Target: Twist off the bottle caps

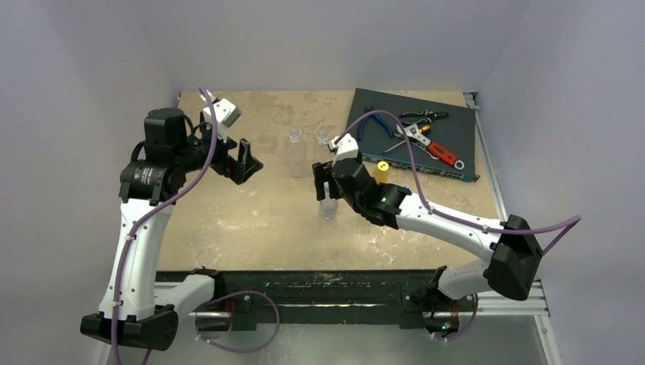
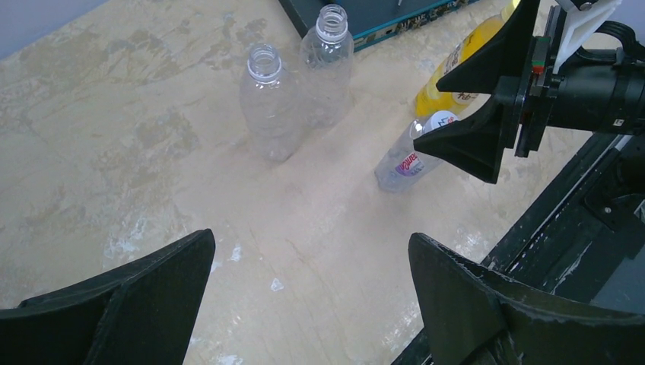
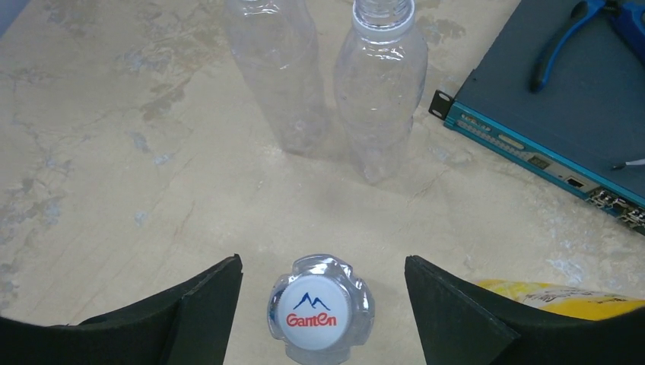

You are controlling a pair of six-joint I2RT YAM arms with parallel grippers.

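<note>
Right wrist view: straddling the white Ganten cap (image 3: 312,313) with the right gripper (image 3: 323,262) spread wide, touching nothing; left gripper (image 2: 312,237) likewise wide open, empty.

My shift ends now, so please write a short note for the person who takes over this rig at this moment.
Left end effector: open, empty, apart from the bottles.
Right end effector: open, fingers on either side of the round white plastic cap printed Ganten, not gripping yet.
Done: the two clear plastic bottles behind stand with open necks; their caps are not in view.
Left: the white cap on the small clear labelled bottle, and the yellow cap on the bottle of orange-yellow liquid.
</note>
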